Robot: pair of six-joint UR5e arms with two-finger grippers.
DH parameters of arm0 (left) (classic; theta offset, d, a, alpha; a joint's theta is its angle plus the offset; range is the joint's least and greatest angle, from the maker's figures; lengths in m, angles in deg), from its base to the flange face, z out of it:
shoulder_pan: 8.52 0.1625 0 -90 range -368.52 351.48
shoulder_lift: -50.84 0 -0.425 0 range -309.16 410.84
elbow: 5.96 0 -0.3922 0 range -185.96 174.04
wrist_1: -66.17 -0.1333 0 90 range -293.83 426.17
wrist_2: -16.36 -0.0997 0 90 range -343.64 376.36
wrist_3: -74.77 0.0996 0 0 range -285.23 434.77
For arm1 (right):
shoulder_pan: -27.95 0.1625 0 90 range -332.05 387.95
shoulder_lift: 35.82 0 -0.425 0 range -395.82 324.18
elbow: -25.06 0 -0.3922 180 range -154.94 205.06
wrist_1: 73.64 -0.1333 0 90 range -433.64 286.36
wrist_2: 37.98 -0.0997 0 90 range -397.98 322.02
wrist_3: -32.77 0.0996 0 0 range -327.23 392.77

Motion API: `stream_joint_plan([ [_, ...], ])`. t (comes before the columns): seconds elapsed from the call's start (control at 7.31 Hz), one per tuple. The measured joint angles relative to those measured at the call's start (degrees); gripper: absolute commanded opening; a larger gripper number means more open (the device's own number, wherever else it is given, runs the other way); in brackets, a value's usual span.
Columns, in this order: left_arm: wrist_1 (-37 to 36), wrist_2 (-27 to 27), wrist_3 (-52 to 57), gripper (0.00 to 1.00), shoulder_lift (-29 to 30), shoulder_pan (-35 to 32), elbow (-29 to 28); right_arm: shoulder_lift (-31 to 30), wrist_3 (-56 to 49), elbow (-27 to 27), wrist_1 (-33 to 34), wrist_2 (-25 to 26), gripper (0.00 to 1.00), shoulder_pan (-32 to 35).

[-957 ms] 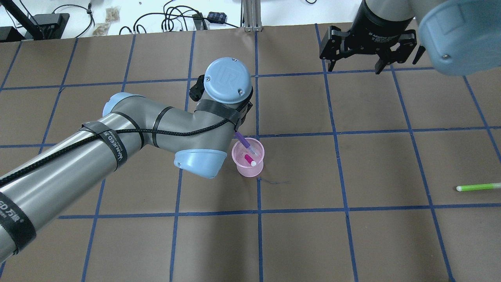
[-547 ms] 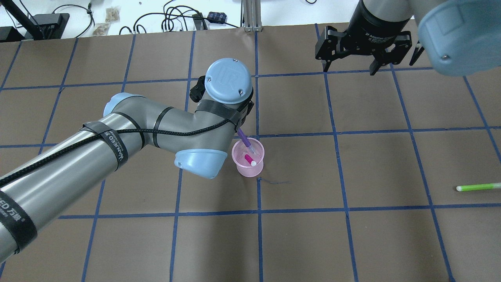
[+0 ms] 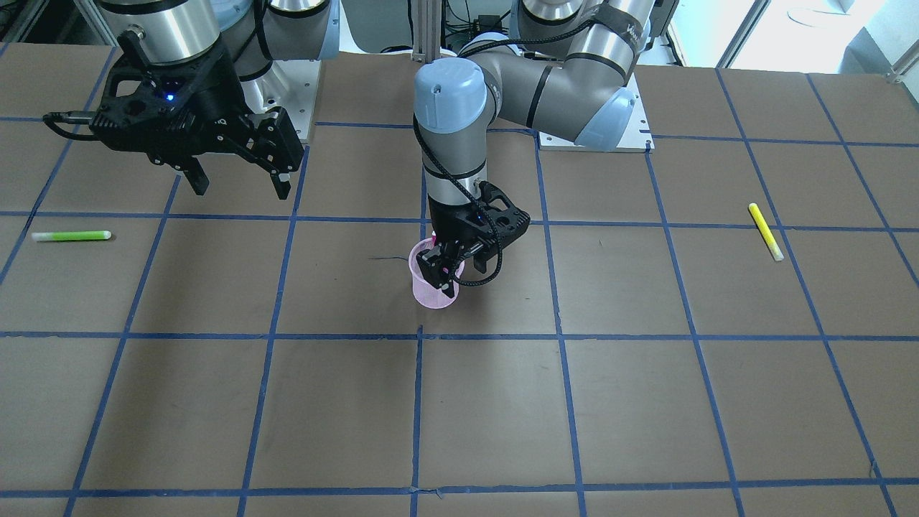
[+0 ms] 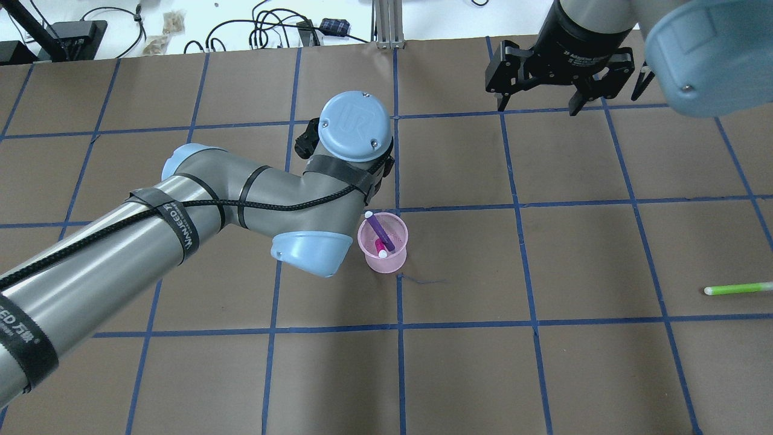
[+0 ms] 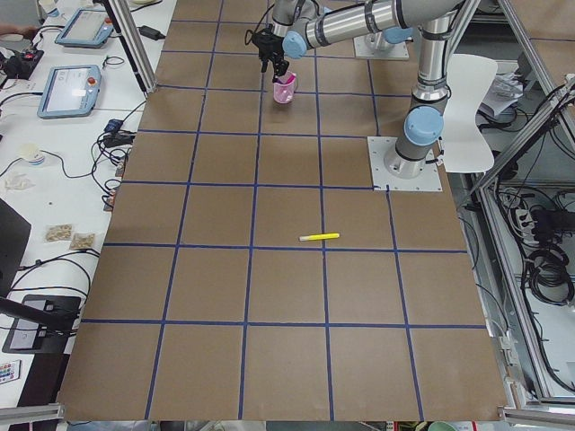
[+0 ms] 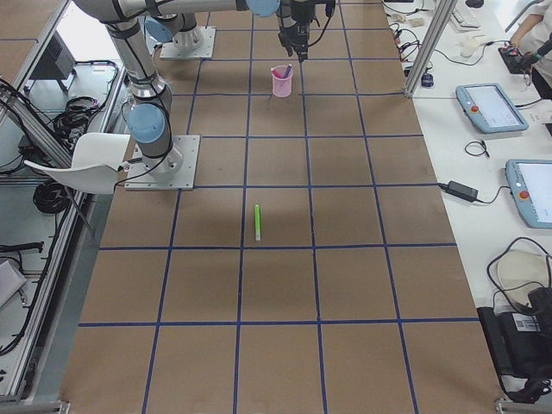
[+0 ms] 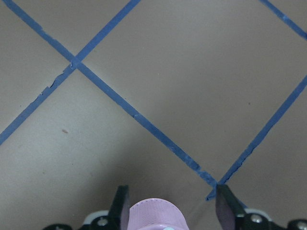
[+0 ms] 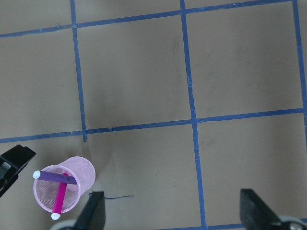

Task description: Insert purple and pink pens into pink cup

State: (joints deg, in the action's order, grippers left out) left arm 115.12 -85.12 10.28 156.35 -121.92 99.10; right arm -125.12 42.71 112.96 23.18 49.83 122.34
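The pink mesh cup (image 4: 392, 258) stands upright near the table's middle. The purple pen (image 4: 381, 232) leans inside it, its white end at the rim. The pink pen (image 4: 380, 246) stands in it too. Both show in the right wrist view, purple (image 8: 56, 177) crossing over pink (image 8: 59, 197) in the cup (image 8: 81, 171). My left gripper (image 3: 470, 281) is open and empty, just above the cup (image 3: 431, 296); its wrist view shows the cup's rim (image 7: 153, 213) between the spread fingers. My right gripper (image 4: 540, 101) is open and empty, high at the far right.
A green pen (image 4: 737, 289) lies near the table's right edge. A yellow pen (image 3: 765, 231) lies on my left side. Cables and small boxes (image 4: 266, 30) sit beyond the far edge of the brown mat.
The purple pen has left my left gripper and dropped fully into the cup, now leaning on the rim. My right gripper has drawn slightly to the left.
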Motion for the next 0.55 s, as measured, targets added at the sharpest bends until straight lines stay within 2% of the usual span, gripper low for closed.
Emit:
stream_joint_plan([
  [0.27,1.41,0.5,4.48,1.0,-0.68,1.49,-1.79,-0.05,-0.01,0.0,-0.04,0.01,1.0,0.01],
  [0.55,10.44,5.07,20.04,1.0,-2.08,7.44,-6.53,-0.08,-0.01,0.0,0.0,0.01,1.0,-0.05],
])
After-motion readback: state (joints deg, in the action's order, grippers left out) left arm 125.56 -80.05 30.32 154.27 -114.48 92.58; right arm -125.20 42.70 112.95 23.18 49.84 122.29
